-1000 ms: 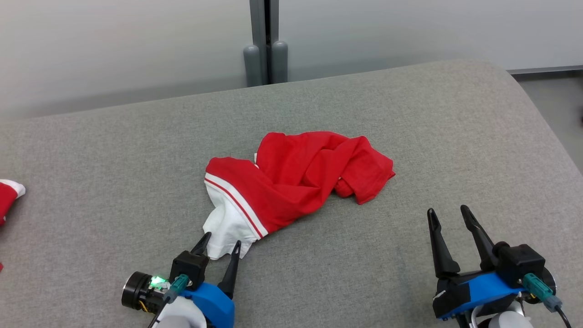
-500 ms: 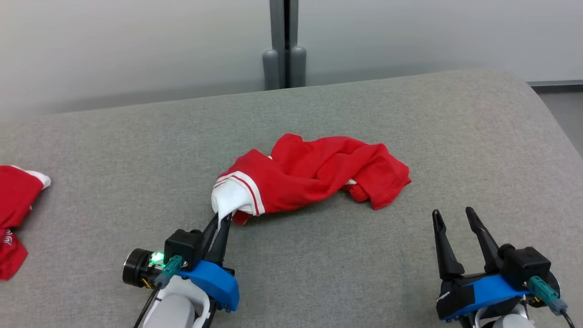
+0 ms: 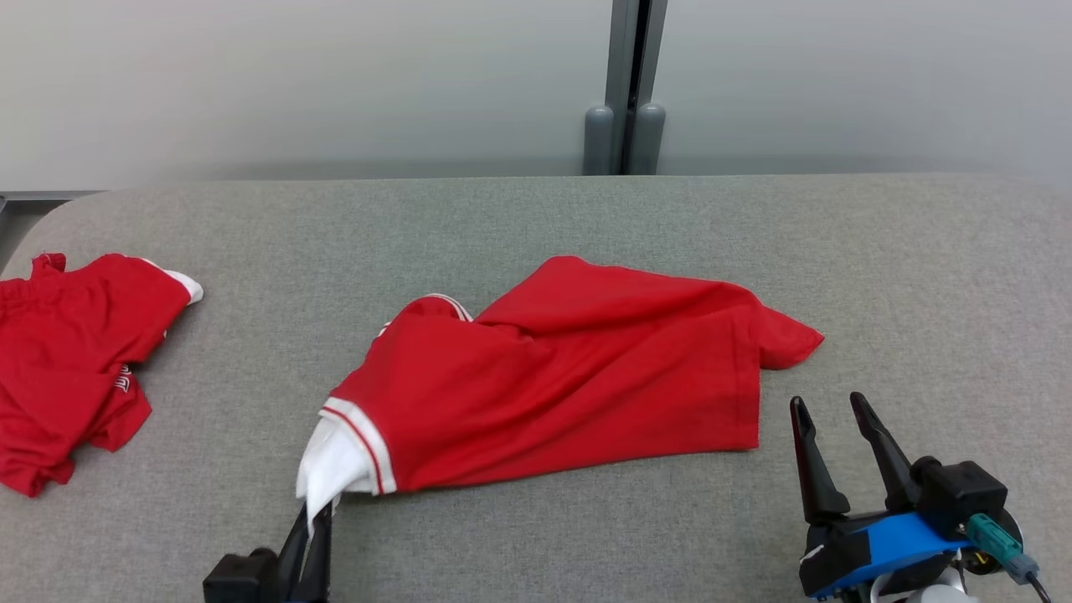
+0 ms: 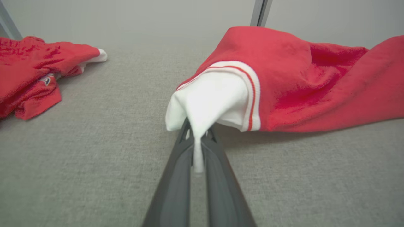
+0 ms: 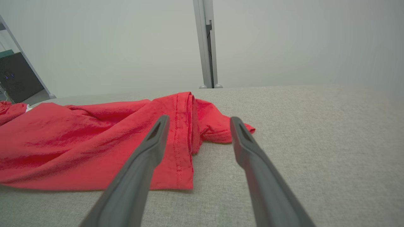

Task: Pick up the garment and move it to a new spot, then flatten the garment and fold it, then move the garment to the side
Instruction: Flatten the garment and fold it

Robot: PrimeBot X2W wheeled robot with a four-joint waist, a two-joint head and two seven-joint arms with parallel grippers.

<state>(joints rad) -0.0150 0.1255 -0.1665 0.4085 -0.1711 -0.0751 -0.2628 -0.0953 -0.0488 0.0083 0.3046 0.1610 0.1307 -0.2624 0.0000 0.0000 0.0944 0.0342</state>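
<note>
**Left had the sleeve, right idle, shirt half spread**

Head view: the red shirt [image 3: 569,385] lay mid-frame on the grey padded surface [image 3: 586,209]. It was partly spread, with folds bunched toward upper centre. Its white sleeve [image 3: 335,465] ran down to the left gripper [image 3: 311,528] at bottom left, whose fingers were pressed together on the sleeve tip. The right gripper [image 3: 826,404] sat at lower right with fingers parted, carrying nothing. It was just beside the shirt's right edge, and I couldn't tell if it touched. A second red garment [image 3: 67,360] lay at the left edge, well apart.

Left wrist view: clamp confirmed. Only a thin strip of white fabric was pinched between the two fingers. The sleeve was drawn to a point, and the shadow under it suggested it was off the surface.

Right wrist view: fingers were spread and empty. The stitched hem [image 5: 184,151] lay flat on the surface beyond and between them.

Risks, my read:
- The pinch was small, so a hard pull could let the sleeve slip out.
- Pulling by one sleeve alone would likely stretch the shirt into a rope instead of flattening it.
- Dragging further toward frame left could run it into the second garment.
- If the right gripper closed on the hem, it might take both layers.
</note>
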